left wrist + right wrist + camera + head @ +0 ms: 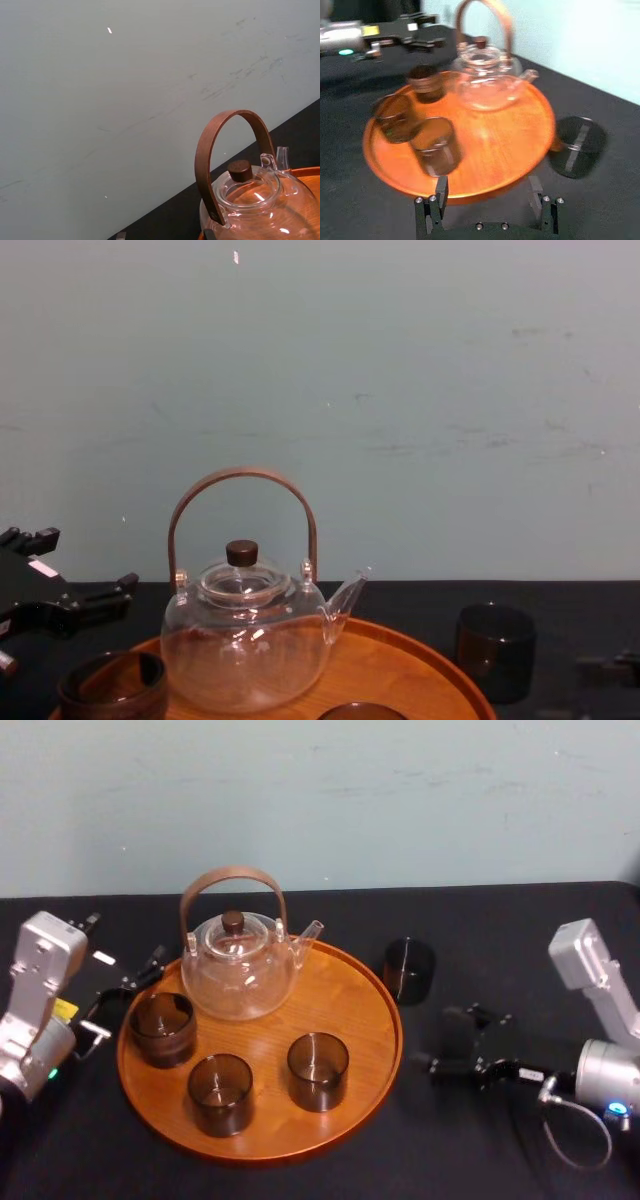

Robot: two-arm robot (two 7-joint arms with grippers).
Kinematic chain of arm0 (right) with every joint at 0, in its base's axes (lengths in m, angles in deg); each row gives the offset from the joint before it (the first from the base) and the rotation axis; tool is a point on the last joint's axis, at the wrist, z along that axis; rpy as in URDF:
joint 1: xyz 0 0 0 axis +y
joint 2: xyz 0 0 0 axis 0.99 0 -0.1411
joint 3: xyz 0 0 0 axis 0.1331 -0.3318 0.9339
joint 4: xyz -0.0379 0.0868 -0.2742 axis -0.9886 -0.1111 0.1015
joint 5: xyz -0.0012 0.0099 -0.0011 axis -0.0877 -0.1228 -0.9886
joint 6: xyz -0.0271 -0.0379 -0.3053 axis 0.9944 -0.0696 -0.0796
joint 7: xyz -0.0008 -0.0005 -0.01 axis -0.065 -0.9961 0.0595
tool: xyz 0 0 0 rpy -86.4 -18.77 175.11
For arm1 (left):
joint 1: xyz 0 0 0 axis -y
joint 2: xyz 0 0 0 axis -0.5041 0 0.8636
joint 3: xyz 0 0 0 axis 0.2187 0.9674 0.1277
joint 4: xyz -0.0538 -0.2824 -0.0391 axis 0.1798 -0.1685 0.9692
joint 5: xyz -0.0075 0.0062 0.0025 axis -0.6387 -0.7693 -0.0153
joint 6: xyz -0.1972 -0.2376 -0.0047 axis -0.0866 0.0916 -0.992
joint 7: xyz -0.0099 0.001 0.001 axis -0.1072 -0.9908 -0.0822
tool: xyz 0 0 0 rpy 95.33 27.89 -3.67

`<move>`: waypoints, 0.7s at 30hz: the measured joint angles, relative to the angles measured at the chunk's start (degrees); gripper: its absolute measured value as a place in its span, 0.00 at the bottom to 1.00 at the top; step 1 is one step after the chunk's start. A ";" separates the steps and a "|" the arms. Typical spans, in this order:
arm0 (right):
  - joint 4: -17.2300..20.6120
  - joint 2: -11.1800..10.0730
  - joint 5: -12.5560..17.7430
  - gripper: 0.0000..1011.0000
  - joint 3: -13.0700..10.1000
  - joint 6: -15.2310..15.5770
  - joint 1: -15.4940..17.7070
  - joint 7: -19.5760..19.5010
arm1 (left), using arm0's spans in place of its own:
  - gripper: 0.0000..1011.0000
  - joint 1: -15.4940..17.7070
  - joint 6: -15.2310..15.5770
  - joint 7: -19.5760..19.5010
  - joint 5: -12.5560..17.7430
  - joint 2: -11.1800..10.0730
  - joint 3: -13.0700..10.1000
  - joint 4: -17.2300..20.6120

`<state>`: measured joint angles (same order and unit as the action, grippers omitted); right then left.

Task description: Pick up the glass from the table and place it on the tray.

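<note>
Small dark smoked glass cup [409, 970] stands upright on black table [520, 935], just beside right far rim of large round orange-brown wooden tray [345, 1000], not on it. Right gripper [440, 1040] hovers low off tray's right side, nearer than the cup, jaws spread wide, holding nothing. Left gripper [125, 995] parked at tray's left edge, jaws apart, empty. Clear glass teapot [240, 970] and three similar dark cups [220, 1092] sit on tray.
</note>
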<state>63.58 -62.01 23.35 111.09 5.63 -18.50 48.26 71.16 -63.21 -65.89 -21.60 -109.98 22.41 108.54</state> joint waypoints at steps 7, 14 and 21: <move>-1.67 1.53 0.37 0.99 -3.16 1.93 0.99 -5.92 | 0.99 0.00 0.00 0.00 0.00 0.00 0.00 0.00; -3.84 4.02 -0.55 0.99 -4.10 4.18 -0.31 -8.90 | 0.99 0.00 0.00 0.00 0.00 0.00 0.00 0.00; -6.41 6.79 -2.04 0.99 -3.98 5.50 -2.84 -9.80 | 0.99 0.00 0.00 0.00 0.00 0.00 0.00 0.00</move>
<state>57.17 -55.22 21.31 107.11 11.13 -21.34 38.46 71.16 -63.21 -65.89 -21.60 -109.98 22.41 108.54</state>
